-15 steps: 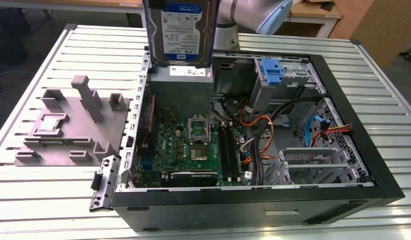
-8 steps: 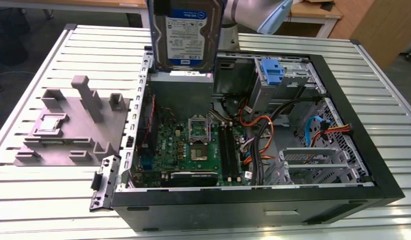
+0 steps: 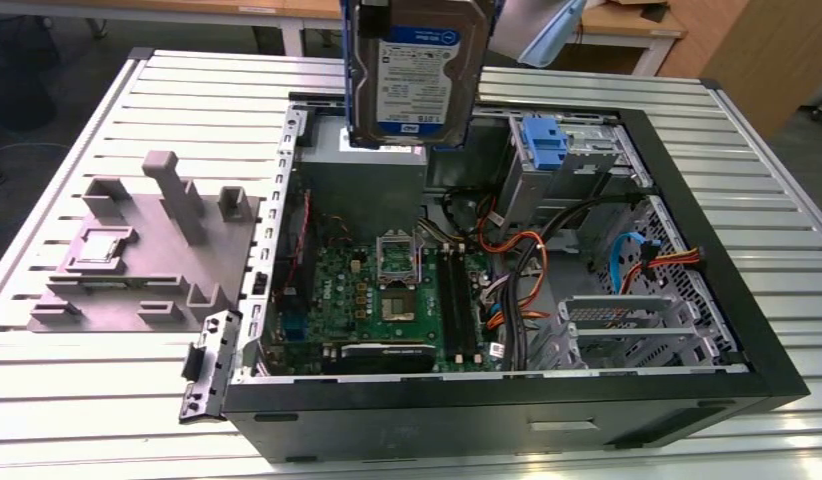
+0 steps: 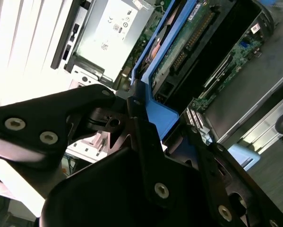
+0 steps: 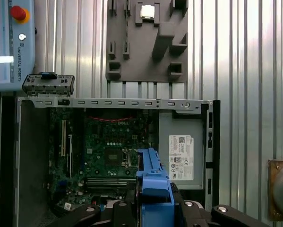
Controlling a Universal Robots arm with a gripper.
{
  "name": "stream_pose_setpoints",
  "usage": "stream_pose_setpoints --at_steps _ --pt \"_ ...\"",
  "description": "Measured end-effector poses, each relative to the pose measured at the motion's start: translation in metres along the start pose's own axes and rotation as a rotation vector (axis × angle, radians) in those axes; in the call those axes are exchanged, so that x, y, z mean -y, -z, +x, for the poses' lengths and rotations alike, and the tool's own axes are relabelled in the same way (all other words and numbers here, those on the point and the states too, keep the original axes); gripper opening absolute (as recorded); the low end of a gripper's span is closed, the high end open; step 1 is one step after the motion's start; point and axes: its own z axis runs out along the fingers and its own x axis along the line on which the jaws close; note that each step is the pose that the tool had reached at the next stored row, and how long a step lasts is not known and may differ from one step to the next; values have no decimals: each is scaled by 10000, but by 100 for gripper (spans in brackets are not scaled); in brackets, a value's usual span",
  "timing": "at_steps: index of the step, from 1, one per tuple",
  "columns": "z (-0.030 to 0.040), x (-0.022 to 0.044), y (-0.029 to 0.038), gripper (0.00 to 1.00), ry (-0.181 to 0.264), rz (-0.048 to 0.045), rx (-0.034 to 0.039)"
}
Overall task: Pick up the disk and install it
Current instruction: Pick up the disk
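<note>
- The gripper (image 4: 146, 118) was nearest the lens in both wrist views, and its black fingers (image 4: 91, 111) were clamped narrow on the blue frame of the disk (image 4: 188, 42).
- In the first wrist view I saw the same hold from above. The blue frame stood up between the two finger links of the gripper (image 5: 153, 208), over the open case (image 5: 115, 102).
- In the exterior view the disk (image 3: 418, 70) hung upright at the upper middle of the frame. Its label faced the camera, and it was clear of the case (image 3: 518, 385) and touched nothing below.
- Under it lay the power supply (image 3: 364, 170), with the board (image 3: 384, 290) toward the lower middle.
- A drive cage holding a bare blue bracket (image 3: 551, 140) sat at the upper right of the case, and a silver bay (image 3: 625, 320) at the lower right.
- The grey fixture (image 3: 144, 250) rested on the table (image 3: 118, 420) at the exterior view's left, well apart from the disk.
- Risk, as I judged it: the grip was on plastic alone, so the frame could flex and let the disk twist or slip.
- The orange and blue cables (image 3: 518, 270) crossed near both bays and could snag a corner.
- A tilted approach could jam the frame on the bay rails or knock the case wall.
</note>
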Motion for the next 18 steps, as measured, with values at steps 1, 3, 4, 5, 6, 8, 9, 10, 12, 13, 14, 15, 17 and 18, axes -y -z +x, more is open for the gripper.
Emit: stream_pose_setpoints --at_steps 1,3,4,5,6,8,9,10,12,13,14,15,17,18 --pt "9 12 -6 37 -1 1 1" --pt "36 22 -16 37 -1 -1 -4" --pt "55 24 -24 37 -2 1 -2" --pt "73 26 -31 37 -2 3 -1" --pt "90 29 -37 37 -2 3 -2" --pt "113 46 -48 37 -3 6 1" --pt "118 67 -51 37 -3 4 -1" --pt "119 98 -54 37 -5 3 -3" --pt "122 160 -62 37 -4 4 -1" --pt "123 186 -65 37 -3 4 -2" --pt "126 201 -71 37 -4 5 0" --pt "137 204 -75 37 -9 3 -2" --pt "157 207 -84 37 -23 5 -2" --pt "160 207 -87 37 -30 6 -1"
